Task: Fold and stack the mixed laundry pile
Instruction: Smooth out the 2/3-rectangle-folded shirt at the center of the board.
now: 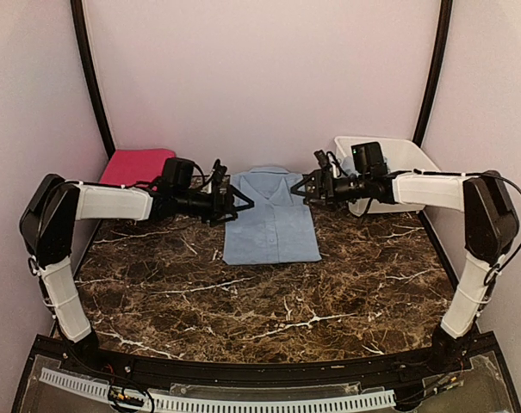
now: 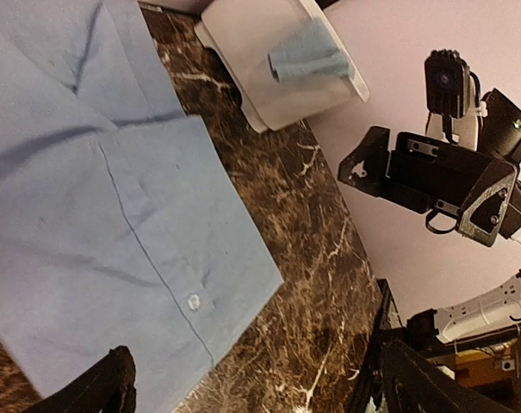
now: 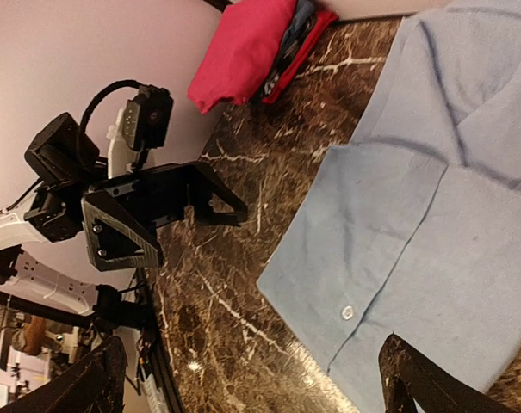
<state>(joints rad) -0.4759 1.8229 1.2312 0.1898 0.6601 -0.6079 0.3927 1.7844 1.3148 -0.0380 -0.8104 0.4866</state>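
Jaws: left gripper (image 1: 241,204) and right gripper (image 1: 300,188) both spread wide, nothing held.
Blue shirt (image 1: 271,225): folded flat, mid-table (image 1: 269,310), between grippers.
Pink stack (image 1: 138,165): rear left corner.
White tub (image 1: 412,156): rear right, blue cloth (image 2: 307,52) inside.

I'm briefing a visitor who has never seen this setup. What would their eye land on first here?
The folded pale blue shirt lies flat on the dark marble table, toward the back, with the left gripper and right gripper flanking its collar, jaws open and empty. A magenta-pink stack sits back left; a white tub back right holds a pale blue cloth.
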